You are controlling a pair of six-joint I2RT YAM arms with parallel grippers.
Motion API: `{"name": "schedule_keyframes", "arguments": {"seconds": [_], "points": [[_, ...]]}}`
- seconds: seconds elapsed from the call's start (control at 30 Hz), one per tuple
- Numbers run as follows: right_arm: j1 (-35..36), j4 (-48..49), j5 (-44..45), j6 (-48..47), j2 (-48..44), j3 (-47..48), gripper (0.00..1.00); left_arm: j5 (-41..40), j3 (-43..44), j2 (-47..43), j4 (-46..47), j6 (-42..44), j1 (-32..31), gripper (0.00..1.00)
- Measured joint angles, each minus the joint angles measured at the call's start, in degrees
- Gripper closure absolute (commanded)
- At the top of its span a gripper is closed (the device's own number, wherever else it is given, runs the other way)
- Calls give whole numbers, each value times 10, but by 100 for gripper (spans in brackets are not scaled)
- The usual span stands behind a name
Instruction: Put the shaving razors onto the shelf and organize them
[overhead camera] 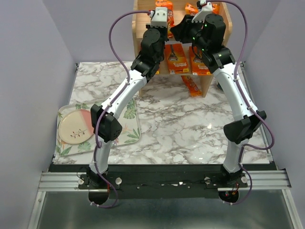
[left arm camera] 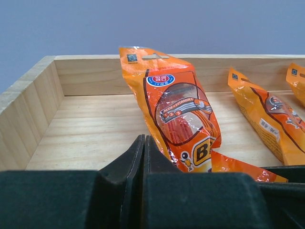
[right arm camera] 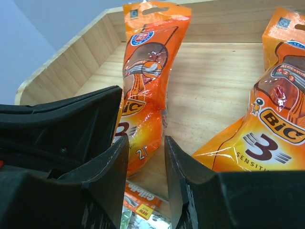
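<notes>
The wooden shelf (overhead camera: 139,33) stands at the table's far edge. Both grippers are at its top tier. My left gripper (overhead camera: 159,16) is shut with nothing between its jaws (left arm camera: 144,143); an orange razor pack (left arm camera: 178,114) leans on the tier's back wall just right of its fingertips. Two more packs (left arm camera: 267,119) lie further right. My right gripper (right arm camera: 145,152) is open and empty, its jaws just in front of a narrow orange pack (right arm camera: 145,81); another pack (right arm camera: 267,129) lies to its right. Packs (overhead camera: 176,57) stand on the lower tier, and one (overhead camera: 193,86) lies on the table.
A leaf-print tray (overhead camera: 128,136) with a round plate (overhead camera: 75,126) sits at the table's left. A Gillette pack (right arm camera: 143,202) shows below the top tier's front edge. Grey walls close in both sides of the marble table (overhead camera: 181,129).
</notes>
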Motion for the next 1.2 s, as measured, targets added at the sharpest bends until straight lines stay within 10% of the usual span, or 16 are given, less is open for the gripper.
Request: {"name": "schedule_keyframes", "arguments": {"seconds": [1.2], "points": [[4,-3,9,11,-15,1,53,-42,-30,-18,113,98,2,68]]}}
